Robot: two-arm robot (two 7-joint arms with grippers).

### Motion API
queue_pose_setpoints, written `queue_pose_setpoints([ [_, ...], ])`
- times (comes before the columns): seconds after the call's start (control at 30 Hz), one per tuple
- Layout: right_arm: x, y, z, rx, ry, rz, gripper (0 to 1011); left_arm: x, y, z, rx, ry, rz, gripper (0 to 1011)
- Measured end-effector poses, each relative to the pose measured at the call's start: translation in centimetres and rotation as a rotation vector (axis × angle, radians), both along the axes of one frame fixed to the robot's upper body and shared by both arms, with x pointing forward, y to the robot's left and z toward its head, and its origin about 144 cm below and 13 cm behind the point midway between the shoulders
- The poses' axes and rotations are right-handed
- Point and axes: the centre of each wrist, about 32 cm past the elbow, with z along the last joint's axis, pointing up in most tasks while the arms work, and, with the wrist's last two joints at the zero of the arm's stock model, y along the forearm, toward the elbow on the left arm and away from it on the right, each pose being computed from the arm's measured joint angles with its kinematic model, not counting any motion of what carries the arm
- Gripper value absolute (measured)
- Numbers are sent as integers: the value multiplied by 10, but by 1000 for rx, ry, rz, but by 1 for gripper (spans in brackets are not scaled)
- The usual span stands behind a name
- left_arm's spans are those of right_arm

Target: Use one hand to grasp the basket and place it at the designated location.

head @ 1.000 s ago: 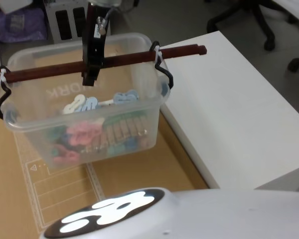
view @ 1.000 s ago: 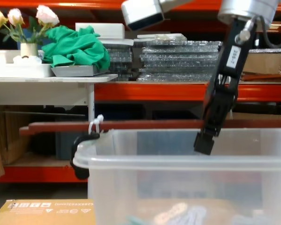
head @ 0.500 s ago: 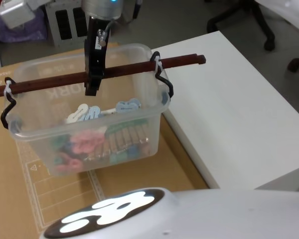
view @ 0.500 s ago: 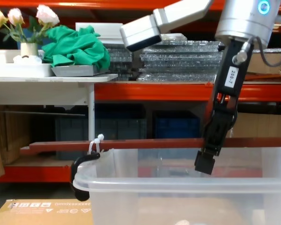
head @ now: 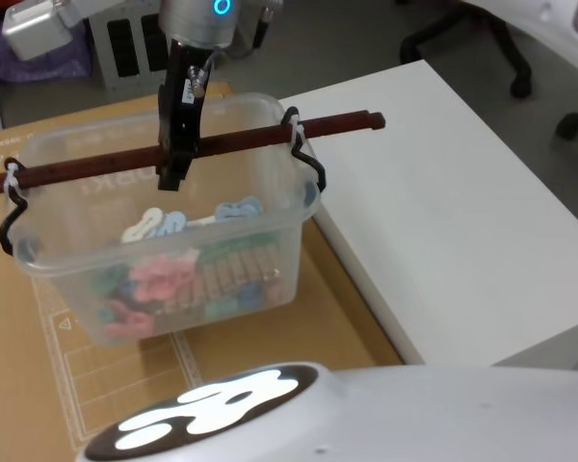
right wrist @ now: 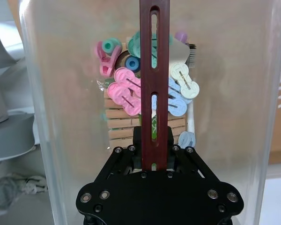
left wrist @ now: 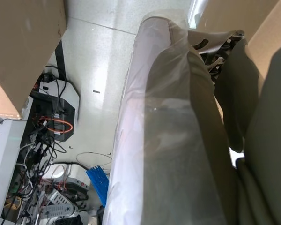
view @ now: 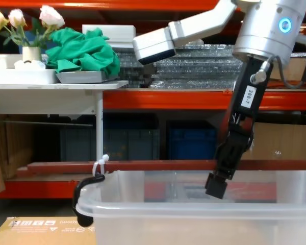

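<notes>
The basket is a clear plastic tub holding colourful clips and wooden pegs, over a brown cardboard box. I cannot tell whether it rests on the box or hangs just above it. Its long red-brown bar handle spans the rim, tied at the ends with white zip ties. My right gripper reaches down from above and is shut on the handle near its middle. The right wrist view shows the black gripper clamping the slotted handle above the clips. In the chest view the gripper dips behind the basket rim.
A white table stands right of the cardboard box, close to the basket's right end. Office chairs are behind it. Orange shelving with blue crates and a side table with green cloth lie beyond. My white body is at the near edge.
The right gripper has lowered the basket by its handle. The tub has sunk toward the cardboard box and shifted slightly left.
</notes>
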Motion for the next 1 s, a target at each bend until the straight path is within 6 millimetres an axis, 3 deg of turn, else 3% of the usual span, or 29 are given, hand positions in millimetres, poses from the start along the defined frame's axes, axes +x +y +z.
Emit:
queue_pose_setpoints([
  [0.6,-7,-11,-2,34,-144,-22,226,0,0,0,0,0,0,0],
  [1.0,0,-10,-8,30,-95,-18,226,0,0,0,0,0,0,0],
])
